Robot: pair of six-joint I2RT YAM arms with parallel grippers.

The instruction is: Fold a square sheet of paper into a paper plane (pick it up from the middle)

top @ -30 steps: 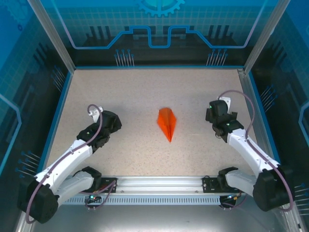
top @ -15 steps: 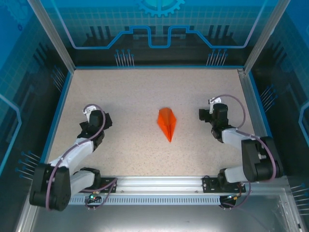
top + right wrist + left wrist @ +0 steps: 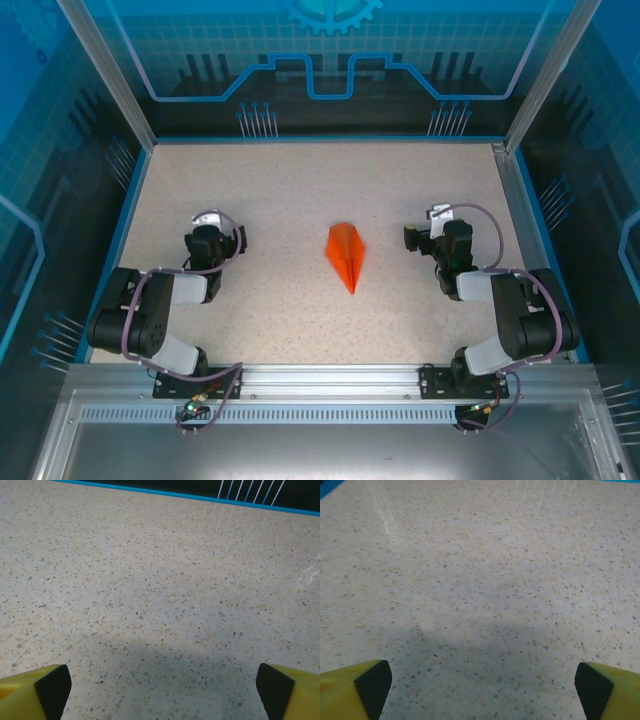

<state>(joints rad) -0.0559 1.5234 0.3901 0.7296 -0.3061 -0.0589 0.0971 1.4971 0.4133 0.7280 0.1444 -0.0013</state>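
Orange paper plane (image 3: 346, 256) lies (flat) on speckled table (image 3: 280, 190).

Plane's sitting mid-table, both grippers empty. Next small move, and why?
Probably just park both arms at rest without touching the paper. The paper plane lies folded and pointed on the table, apart from both arms; the left gripper and right gripper stand open over bare table.

A speckled beige tabletop (image 3: 300, 180) is seen beneath and ahead of the left gripper (image 3: 482, 685); a blue rim (image 3: 150, 492) is seen far ahead of the right gripper (image 3: 165, 685); blue patterned panels (image 3: 200, 50) are set beyond.
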